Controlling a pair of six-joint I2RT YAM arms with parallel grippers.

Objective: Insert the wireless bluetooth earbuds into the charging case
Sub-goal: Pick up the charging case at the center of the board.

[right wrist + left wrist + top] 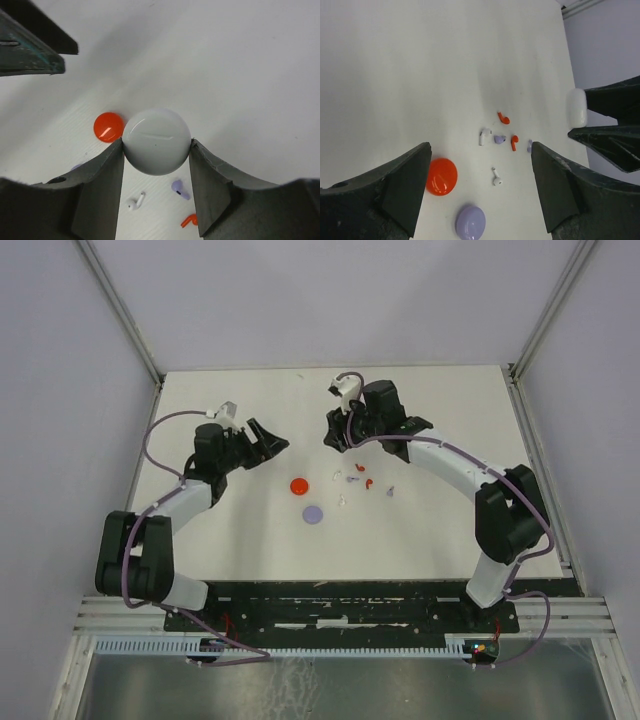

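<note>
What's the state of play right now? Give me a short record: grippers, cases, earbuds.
right gripper: shut on the white case, held above the table
left gripper: open, empty
red case: on the table, untouched
purple case: on the table beside the red case, not touching it
earbuds: loose on the table in a scatter, red, white and purple; none in a case
task: no earbud inserted yet
</note>
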